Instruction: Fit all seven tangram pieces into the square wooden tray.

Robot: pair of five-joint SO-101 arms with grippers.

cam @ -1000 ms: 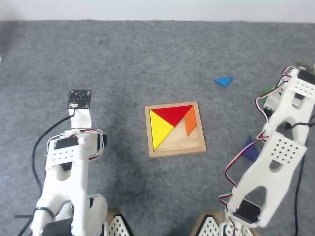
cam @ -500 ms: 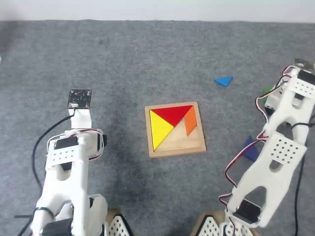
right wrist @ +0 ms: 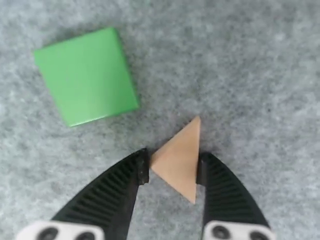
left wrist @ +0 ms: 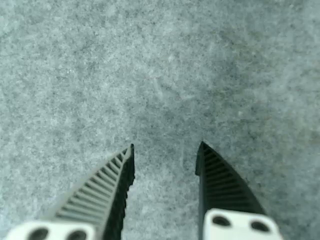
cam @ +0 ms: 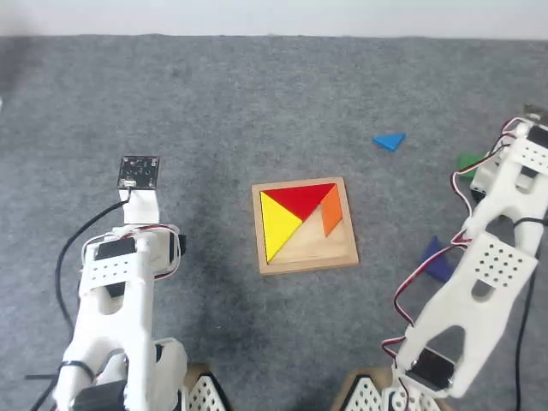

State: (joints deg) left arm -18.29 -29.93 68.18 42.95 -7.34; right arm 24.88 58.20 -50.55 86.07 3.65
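Observation:
The square wooden tray (cam: 318,250) lies mid-table and holds a red triangle (cam: 300,199), a yellow triangle (cam: 278,224) and an orange piece (cam: 331,212). At the table's right edge my right gripper (right wrist: 172,167) is closing on a small tan triangle (right wrist: 177,156) that rests on the carpet, one finger on each side. Beside it lies a green square (right wrist: 86,75), which is also the green piece (cam: 469,161) in the high view. A light blue triangle (cam: 390,141) lies just beyond the tray's far right corner. A dark blue piece (cam: 437,259) is partly hidden by the right arm (cam: 492,270). My left gripper (left wrist: 165,155) is open over bare carpet.
Grey carpet covers the whole table. The left arm (cam: 128,257) stands well left of the tray, with its wrist camera board (cam: 139,171) at its far end. The right arm's cables hang near the dark blue piece.
The right arm has swung a little to the right, uncovering more of the green square. The left arm and the tray's pieces have not moved.

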